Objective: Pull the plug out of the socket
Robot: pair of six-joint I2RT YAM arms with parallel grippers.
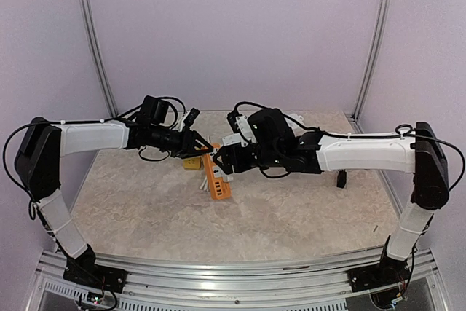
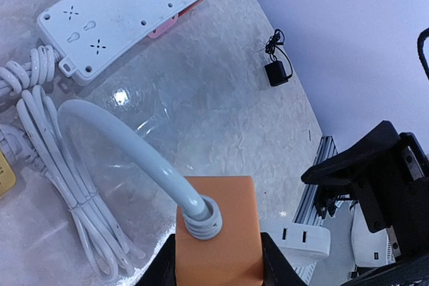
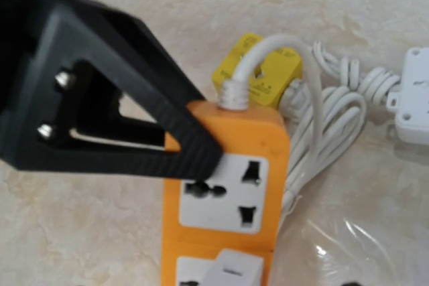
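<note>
The lower frame edge cuts off the small white plastic plug (image 3: 231,271) and the orange rectangular socket strip (image 3: 248,132).

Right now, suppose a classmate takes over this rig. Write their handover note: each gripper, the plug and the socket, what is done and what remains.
Left gripper: shut on the cable end of the orange power strip, bracing it.
Right gripper: at the strip by the white plug; it is open and closing.
Plug: seated in the second socket from the cable end; the first socket is empty.
Done: strip held.
Left: grip the plug and pull it out.
</note>
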